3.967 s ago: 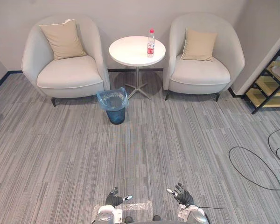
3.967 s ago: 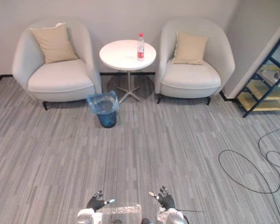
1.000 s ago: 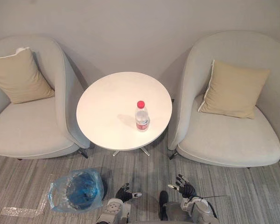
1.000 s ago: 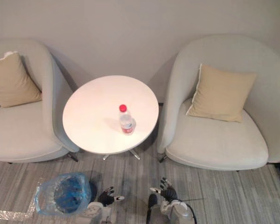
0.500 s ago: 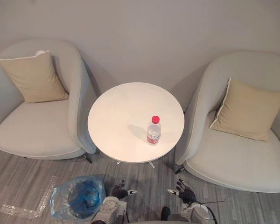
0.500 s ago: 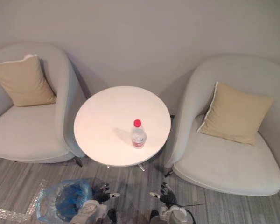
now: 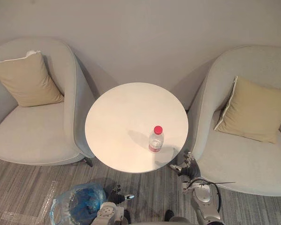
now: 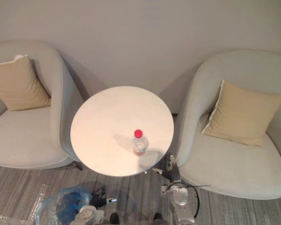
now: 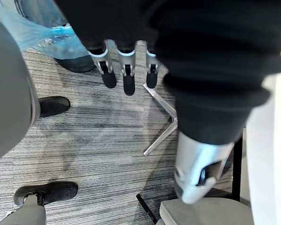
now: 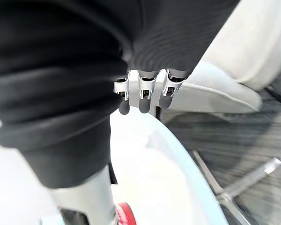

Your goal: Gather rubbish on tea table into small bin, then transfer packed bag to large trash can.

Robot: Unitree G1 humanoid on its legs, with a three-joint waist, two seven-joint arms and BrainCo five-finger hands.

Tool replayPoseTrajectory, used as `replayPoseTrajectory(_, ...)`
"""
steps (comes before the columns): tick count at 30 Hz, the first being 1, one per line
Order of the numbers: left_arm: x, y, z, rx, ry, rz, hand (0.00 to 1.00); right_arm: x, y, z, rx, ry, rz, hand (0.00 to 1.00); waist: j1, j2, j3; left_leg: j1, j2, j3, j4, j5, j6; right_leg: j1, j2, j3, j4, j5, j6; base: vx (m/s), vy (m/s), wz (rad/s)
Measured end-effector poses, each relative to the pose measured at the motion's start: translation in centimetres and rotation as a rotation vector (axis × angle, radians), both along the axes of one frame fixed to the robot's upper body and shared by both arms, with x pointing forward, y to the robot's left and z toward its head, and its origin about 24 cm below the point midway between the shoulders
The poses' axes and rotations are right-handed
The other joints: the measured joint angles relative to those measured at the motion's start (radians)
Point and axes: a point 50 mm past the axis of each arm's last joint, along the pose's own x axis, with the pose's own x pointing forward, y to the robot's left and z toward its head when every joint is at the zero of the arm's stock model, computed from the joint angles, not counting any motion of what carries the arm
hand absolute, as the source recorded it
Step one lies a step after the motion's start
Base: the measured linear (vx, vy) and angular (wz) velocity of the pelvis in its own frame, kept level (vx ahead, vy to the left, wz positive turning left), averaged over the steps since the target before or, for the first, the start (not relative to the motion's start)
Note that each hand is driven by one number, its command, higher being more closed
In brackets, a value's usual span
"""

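Looking down on two pale armchairs [image 7: 33,131] flanking a round white tea table [image 7: 124,117]. Left of the table's base, on the floor [image 7: 18,197], a blue-lined small bin [image 7: 79,206]. Upright near the table's front right edge, a red-capped bottle [image 7: 155,139]. Just beside that edge, right hand [image 7: 190,169], fingers relaxed, empty; by the bin, left hand [image 7: 117,197], likewise loose and empty.

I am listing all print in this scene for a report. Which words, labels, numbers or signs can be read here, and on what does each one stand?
No text here can be read.
Label on the bottle: a band is there, but it is too small to read.
Table: no print seen.
Blue bin bag: no print seen.
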Motion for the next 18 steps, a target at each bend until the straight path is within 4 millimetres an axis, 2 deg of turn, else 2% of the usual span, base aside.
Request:
replayPoseTrajectory(4,-0.1,0.5,0.0,0.007,-0.004,0.013,0.0,0.7,0.2,1.3,-0.037,-0.062,0.024,0.0,0.001,-0.023,-0.014,-0.017,-0.002,-0.024,0.0,0.0,0.0,0.002,0.0,-0.017,-0.017,0.005,-0.003,0.01,-0.008,0.12)
replayPoseTrajectory(12,-0.2,1.0,0.2,-0.001,-0.027,0.062,0.0,2.5,0.7,2.8,-0.04,-0.127,0.072,0.0,0.003,-0.027,-0.016,-0.029,-0.012,-0.063,0.0,0.003,0.004,0.012,-0.007,-0.049,-0.021,0.008,-0.004,-0.04,0.001,0.15)
replayPoseTrajectory(18,-0.1,1.1,0.3,-0.004,-0.042,0.067,0.0,3.8,1.0,3.8,-0.038,-0.165,0.102,0.0,0.007,-0.027,-0.016,-0.05,-0.022,-0.106,-0.012,0.028,0.017,0.011,-0.012,-0.085,-0.03,0.018,-0.004,-0.08,-0.004,0.2)
